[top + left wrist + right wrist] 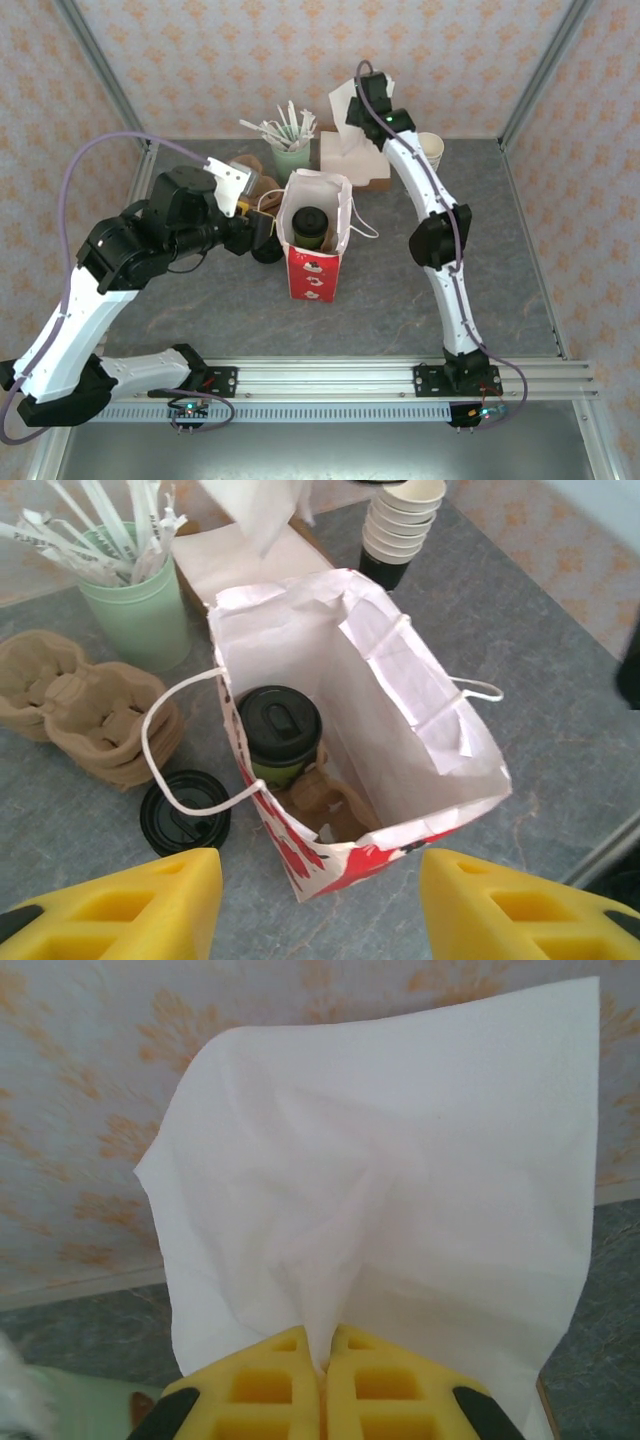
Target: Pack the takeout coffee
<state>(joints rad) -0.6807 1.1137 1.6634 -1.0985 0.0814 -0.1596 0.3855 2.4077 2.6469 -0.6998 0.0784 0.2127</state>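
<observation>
Yellow left gripper (320, 905) on the left, jaws apart, holding nothing; green takeout coffee (281, 732) with black lid standing inside the red-and-white paper bag (425, 715) in the middle; right gripper (322, 1375) at the back, just right of the middle, pinched tight on a white napkin (400, 1180)

No words, brand names or numbers can be read anywhere. The paper bag (312, 272) has white marks on its red lower part, too blurred to make out. The moulded shapes on the takeout coffee (280, 720) lid spell nothing legible.
</observation>
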